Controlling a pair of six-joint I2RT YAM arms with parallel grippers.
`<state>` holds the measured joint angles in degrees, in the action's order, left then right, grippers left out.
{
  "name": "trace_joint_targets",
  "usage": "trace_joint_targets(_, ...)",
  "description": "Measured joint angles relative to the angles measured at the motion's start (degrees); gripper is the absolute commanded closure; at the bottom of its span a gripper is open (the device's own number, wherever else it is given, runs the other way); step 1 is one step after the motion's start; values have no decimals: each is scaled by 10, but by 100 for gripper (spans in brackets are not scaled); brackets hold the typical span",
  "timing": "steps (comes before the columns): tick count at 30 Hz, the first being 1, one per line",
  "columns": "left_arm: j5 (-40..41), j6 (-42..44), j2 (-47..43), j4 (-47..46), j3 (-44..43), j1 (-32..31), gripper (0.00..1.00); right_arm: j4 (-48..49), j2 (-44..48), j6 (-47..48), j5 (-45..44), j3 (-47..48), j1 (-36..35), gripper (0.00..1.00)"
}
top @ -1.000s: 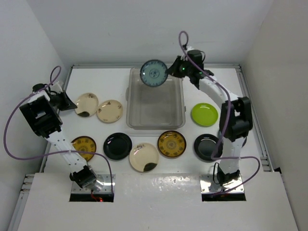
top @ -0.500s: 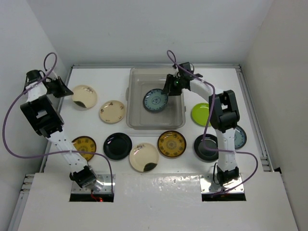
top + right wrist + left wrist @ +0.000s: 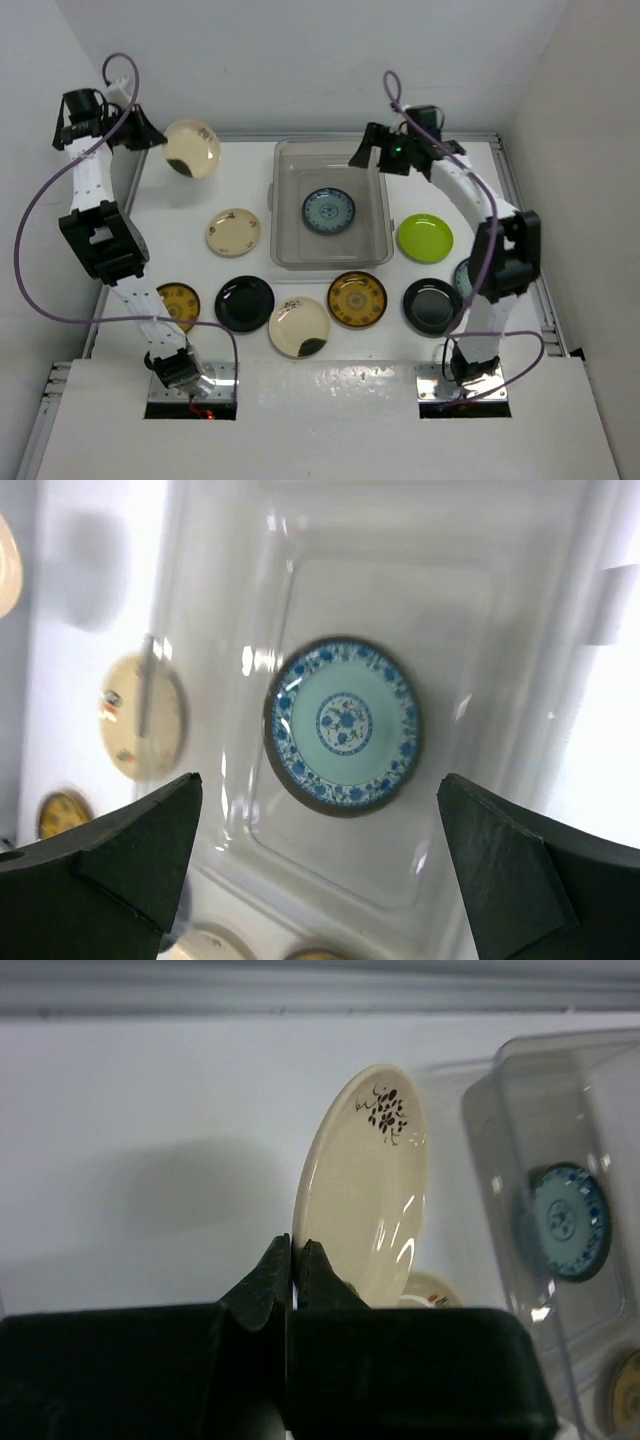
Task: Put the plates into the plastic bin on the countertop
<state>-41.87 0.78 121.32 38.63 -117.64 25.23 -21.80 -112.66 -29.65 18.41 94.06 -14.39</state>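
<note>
My left gripper (image 3: pixel 150 135) is shut on the rim of a cream plate with a dark blotch (image 3: pixel 192 148), holding it on edge in the air above the far left of the countertop (image 3: pixel 230 185). In the left wrist view the jaws (image 3: pixel 298 1250) pinch that plate (image 3: pixel 365 1190). My right gripper (image 3: pixel 375 155) hangs open over the far end of the plastic bin (image 3: pixel 275 205), with nothing between its fingers. A blue-teal plate (image 3: pixel 328 211) lies flat on the bin floor, below the open right gripper (image 3: pixel 318 795) in the right wrist view (image 3: pixel 343 724).
Several plates lie on the countertop: cream (image 3: pixel 233 231), yellow-brown (image 3: pixel 176 303), black (image 3: pixel 244 303), cream with blotch (image 3: pixel 298 326), yellow-brown (image 3: pixel 357 298), black (image 3: pixel 432 305), lime green (image 3: pixel 425 238). White walls and metal rails bound the surface.
The right gripper lowered the blue-teal plate into the bin, opened, and rose away from it. The left gripper lifted the cream blotched plate off the countertop toward the back.
</note>
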Motion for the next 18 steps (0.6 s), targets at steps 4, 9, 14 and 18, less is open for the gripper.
trace_joint_targets(4,-7,-17,-42,-19,-43,-43,100,39,114,-12,-2,-71,58,0)
trace_joint_targets(9,-28,-30,-75,-38,-33,-153,100,72,201,-61,-11,-209,183,0)
trace_joint_targets(14,-40,-41,-23,-44,-14,-278,100,40,190,-86,-38,-322,298,0)
trace_joint_targets(18,-37,-46,53,-44,-7,-349,100,15,181,-73,-40,-356,316,21)
